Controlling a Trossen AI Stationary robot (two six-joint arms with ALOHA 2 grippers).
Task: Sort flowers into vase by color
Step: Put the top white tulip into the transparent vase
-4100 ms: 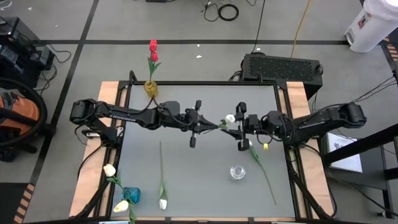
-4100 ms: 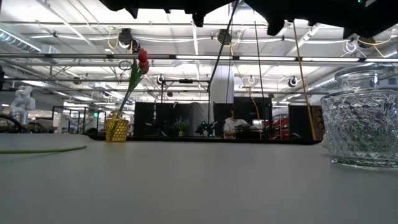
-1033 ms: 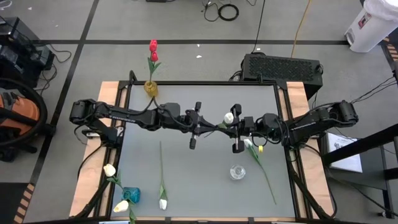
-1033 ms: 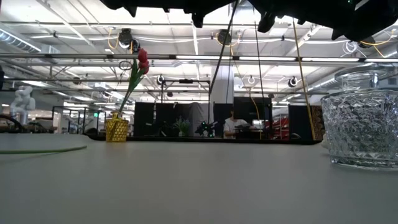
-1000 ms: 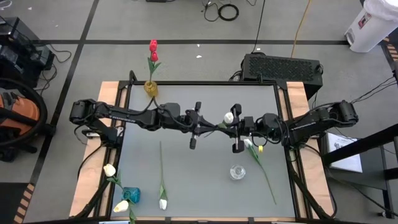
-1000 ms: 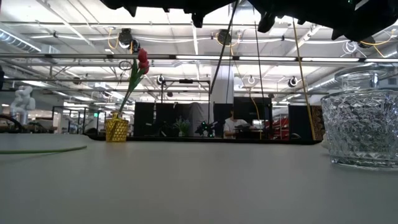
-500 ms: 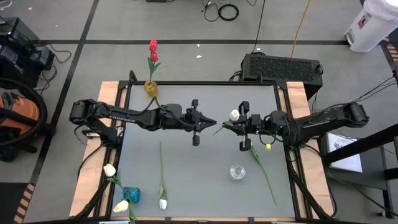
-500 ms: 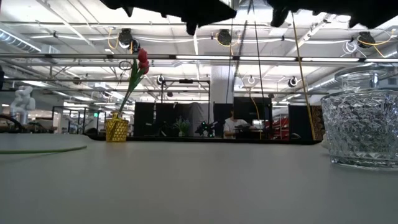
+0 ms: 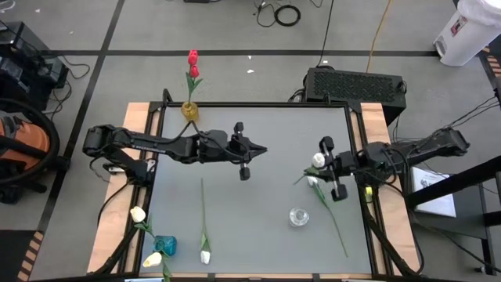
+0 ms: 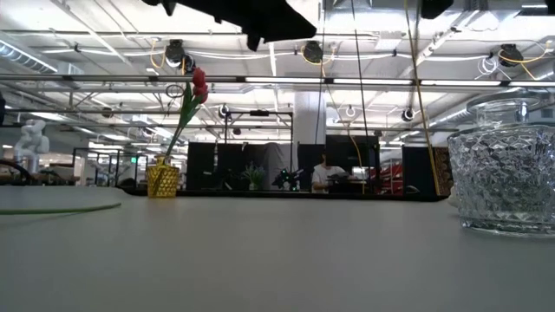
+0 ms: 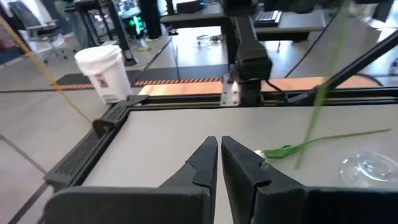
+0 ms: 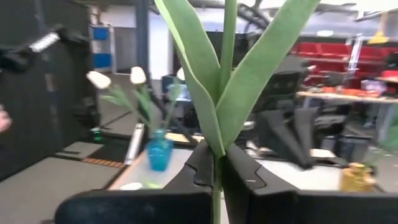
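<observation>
My right gripper (image 9: 315, 168) hovers over the table's right half, shut on a white tulip (image 9: 318, 159) with green leaves (image 12: 211, 68). Over the table's middle, my left gripper (image 9: 263, 149) is shut and holds nothing; its fingers (image 11: 219, 163) show only a slit between them. Red tulips (image 9: 192, 59) stand in a yellow vase (image 9: 190, 110) at the far edge. Cream tulips (image 9: 138, 214) stand in a blue vase (image 9: 165, 245) at the near left. A clear glass vase (image 9: 298, 216) stands near the right. Two more flowers (image 9: 205, 256) (image 9: 333, 219) lie flat on the table. My right gripper pinches the tulip's stem (image 12: 217, 167) between its two fingers, just below where the leaves branch off. The fingers come in about level from the table's right and lie across the stem. The flower is lifted clear of the table, leaves up and lower stem (image 11: 328, 68) hanging below.
The glass vase (image 10: 507, 169) stands close in front of the low camera. A thin stem (image 10: 61, 209) lies on the table's left part. Black frame rails (image 11: 186, 102) edge the table. Open grey surface lies between the two arms.
My right gripper has drawn back toward the table's right edge and risen a little, carrying the white tulip. The stem's free end, which was at my left gripper, has come away from it. My left gripper has turned a little and shifted slightly.
</observation>
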